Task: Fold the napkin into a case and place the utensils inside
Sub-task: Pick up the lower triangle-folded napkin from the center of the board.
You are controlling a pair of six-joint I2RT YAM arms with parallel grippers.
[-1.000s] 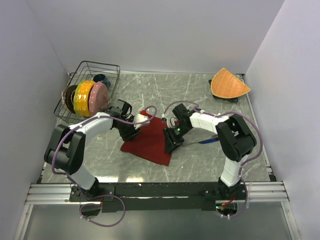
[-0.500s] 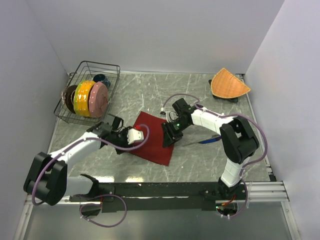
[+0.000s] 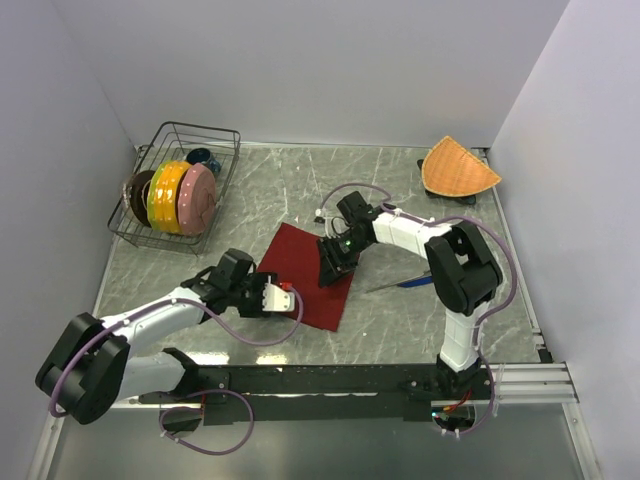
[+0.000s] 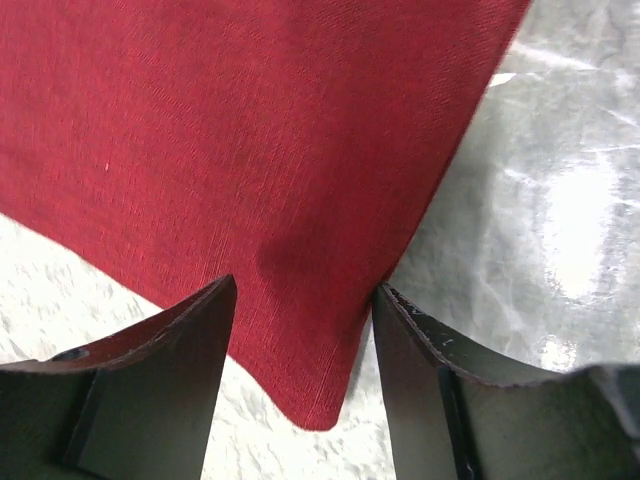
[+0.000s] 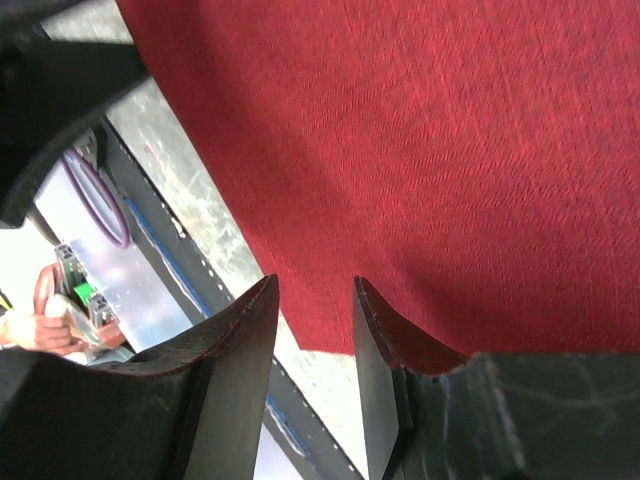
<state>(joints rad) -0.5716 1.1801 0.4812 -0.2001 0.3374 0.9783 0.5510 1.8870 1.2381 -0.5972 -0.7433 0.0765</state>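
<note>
Napkin (image 3: 303, 270) is lying flat in the middle of the marble table (image 3: 280, 185), not folded yet as far as I can see. My left gripper (image 3: 283, 298) sits low at its near-left corner. In the wrist view the fingers (image 4: 150, 380) are spread, with the cloth's corner flat between them, nothing pinched. The right gripper (image 3: 333, 268) is just above the napkin, right of its middle, jaws a little apart, not clamped on anything. One utensil sits on the table just right of the napkin, outside it.
</note>
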